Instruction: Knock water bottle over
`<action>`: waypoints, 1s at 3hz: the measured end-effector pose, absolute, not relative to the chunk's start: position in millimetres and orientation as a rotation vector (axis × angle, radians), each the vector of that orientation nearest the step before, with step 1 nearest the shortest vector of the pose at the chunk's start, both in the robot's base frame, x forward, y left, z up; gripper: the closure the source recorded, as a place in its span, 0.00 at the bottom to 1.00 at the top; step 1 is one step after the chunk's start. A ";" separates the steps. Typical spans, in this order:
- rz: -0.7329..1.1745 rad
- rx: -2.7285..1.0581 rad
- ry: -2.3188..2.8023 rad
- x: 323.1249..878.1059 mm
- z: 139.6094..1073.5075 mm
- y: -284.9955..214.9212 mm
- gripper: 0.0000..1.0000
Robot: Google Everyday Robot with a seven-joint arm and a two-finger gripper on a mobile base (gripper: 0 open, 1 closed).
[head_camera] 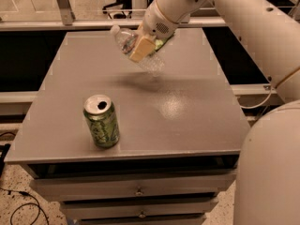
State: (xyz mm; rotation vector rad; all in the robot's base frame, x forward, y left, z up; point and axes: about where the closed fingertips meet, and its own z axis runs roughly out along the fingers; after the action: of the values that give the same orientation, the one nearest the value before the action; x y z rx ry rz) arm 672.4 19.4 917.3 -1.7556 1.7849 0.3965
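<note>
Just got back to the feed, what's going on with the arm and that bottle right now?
The gripper is over the far side of the gray table, closed on the water bottle. The bottle is tilted steeply, cap up-left, apparently off the surface rather than lying down. The green soda can stands upright near the front left.

The grey tabletop (197,125) is a flat, bare-looking slab with a soft glare patch right of centre and a dark shadow across its far middle. A green soda can (101,122) stands upright on it near the front left corner, its opened top showing. At the far edge lies a green packet (162,42), mostly hidden. The hand (141,49) hangs over the far middle of the tabletop, clamped on the tilted water bottle (153,63).
</note>
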 end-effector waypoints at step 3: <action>0.224 -2.256 1.712 639.1 861.0 58.7 0.61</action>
State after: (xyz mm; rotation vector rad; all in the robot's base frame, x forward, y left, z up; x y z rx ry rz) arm 639.1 58.7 861.0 -2.2565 1.7116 0.2240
